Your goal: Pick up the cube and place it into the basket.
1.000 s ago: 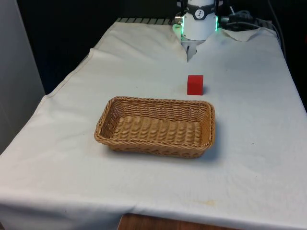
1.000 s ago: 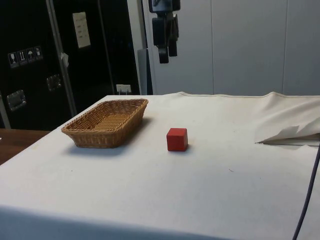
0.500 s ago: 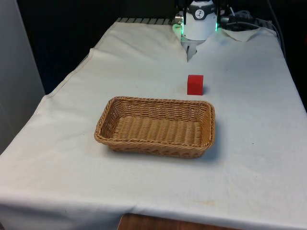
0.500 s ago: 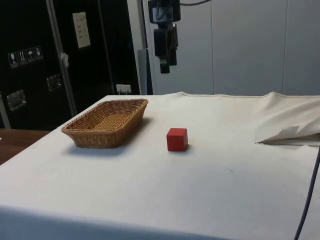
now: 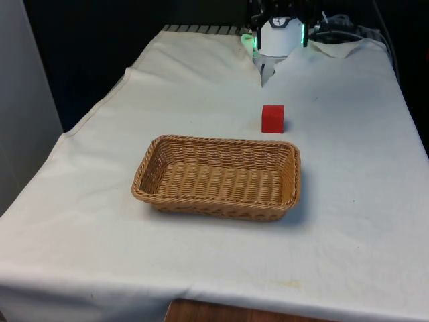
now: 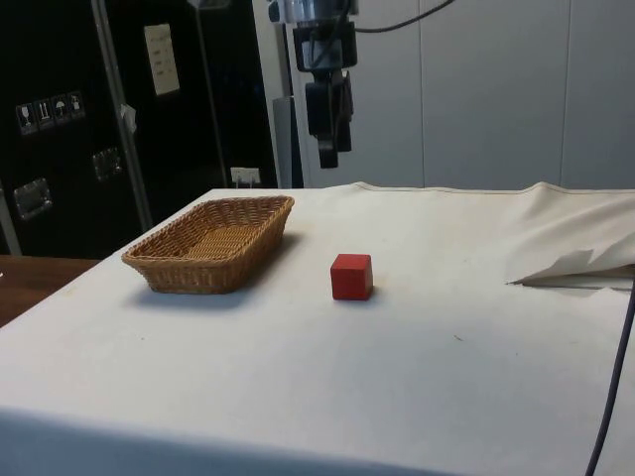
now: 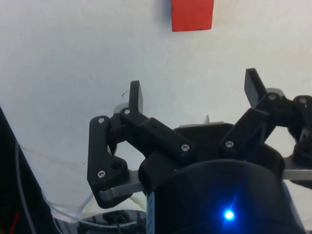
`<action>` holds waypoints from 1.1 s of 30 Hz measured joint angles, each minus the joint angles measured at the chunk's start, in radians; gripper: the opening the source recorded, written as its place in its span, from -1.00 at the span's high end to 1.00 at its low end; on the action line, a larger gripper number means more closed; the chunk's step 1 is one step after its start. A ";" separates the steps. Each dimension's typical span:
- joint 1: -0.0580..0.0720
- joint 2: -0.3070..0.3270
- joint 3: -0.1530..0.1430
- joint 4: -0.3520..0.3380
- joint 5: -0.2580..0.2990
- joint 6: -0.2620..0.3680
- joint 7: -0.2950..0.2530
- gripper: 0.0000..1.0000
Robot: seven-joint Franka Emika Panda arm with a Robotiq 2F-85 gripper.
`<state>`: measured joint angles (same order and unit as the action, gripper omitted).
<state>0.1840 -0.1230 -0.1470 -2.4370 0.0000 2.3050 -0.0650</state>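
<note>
A red cube [image 5: 273, 119] [image 6: 351, 276] [image 7: 192, 14] rests on the white cloth, just beyond the far long rim of the wicker basket [image 5: 218, 177] [image 6: 212, 243], toward the front view's right. The basket holds nothing. My gripper [image 6: 328, 159] [image 7: 194, 95] hangs high above the table, roughly above the cube. Its black fingers [image 7: 135, 95] stand wide apart, open, with only cloth between them. In the front view the gripper sits against the arm's body at the table's far end, and its fingers are hard to make out.
The cloth [image 5: 335, 50] is bunched into a raised fold at the far end near the robot's base, seen as a ridge [image 6: 575, 266] in the side view. A dark cable [image 6: 610, 397] hangs at the side view's right edge.
The gripper has come down some way in the side view, staying high above the cube. The cube and the basket have not moved.
</note>
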 measured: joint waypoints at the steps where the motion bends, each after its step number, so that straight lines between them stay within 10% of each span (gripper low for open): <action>1: 0.000 0.004 -0.001 0.000 0.002 0.001 -0.002 -1.00; 33: 0.000 0.102 -0.005 -0.004 0.018 0.045 -0.017 -1.00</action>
<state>0.1840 -0.0210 -0.1520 -2.4410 0.0180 2.3500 -0.0820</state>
